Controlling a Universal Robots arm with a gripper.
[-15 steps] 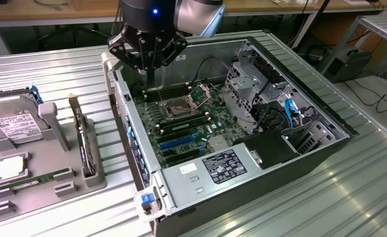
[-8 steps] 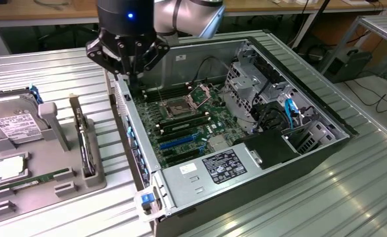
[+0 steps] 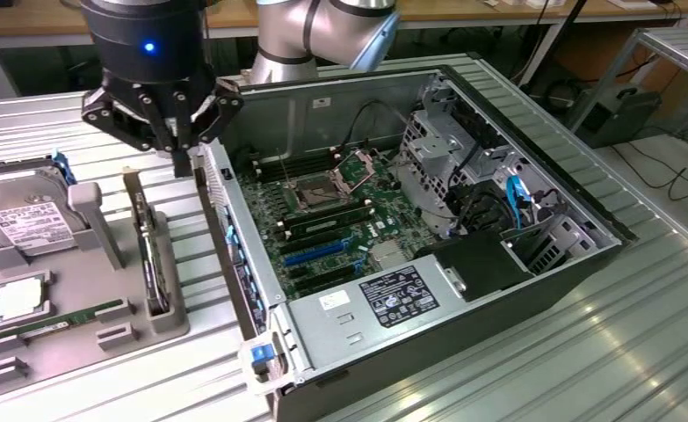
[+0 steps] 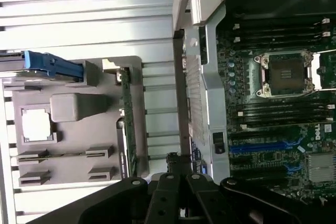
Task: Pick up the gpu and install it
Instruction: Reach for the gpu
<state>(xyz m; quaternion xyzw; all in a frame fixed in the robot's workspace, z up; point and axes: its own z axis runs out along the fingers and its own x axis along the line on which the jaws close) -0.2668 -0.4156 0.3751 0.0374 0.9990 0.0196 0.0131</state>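
Shows the gripper (image 3: pixel 183 161) hovering above the ribbed metal table (image 3: pixel 554 352), between the grey holder tray (image 3: pixel 74 347) and the open computer case (image 3: pixel 320 101), fingers drawn close together and gripping nothing. Leaves the gpu (image 3: pixel 147 246) on edge in a slot along the tray side nearest the case, probably kept upright for pinching from above. Presents a thin dark card, silver bracket at the end nearest the gripper, green board edge facing the wrist camera.
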